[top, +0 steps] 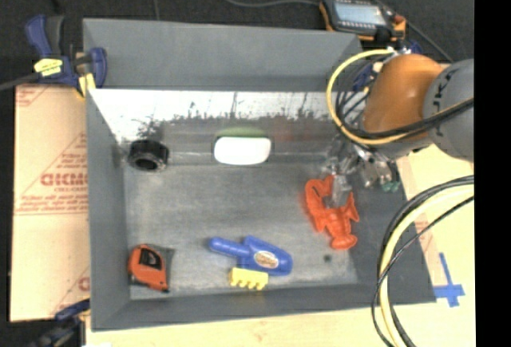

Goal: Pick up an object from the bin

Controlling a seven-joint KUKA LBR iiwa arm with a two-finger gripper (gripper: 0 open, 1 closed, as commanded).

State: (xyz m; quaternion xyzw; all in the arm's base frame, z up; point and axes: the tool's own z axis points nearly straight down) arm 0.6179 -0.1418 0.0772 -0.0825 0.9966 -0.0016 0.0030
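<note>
The gripper (pixel 345 176) is pictured low over the right side of the grey metal bin (pixel 108 202), at the upper end of an orange plastic thing (pixel 331 216) of irregular, lobed shape. The orange plastic thing is laid flat on the bin floor near the right wall. Its long axis is run from far left to near right, and its knobbed end is pointed toward the near right corner. Whether the jaws are open or closed cannot be told. Scattered elsewhere are a white oval piece (pixel 242 151), a black ring (pixel 148 155), an orange tape measure (pixel 149 267), a blue tool (pixel 251 252) and a yellow toothed piece (pixel 248 279).
</note>
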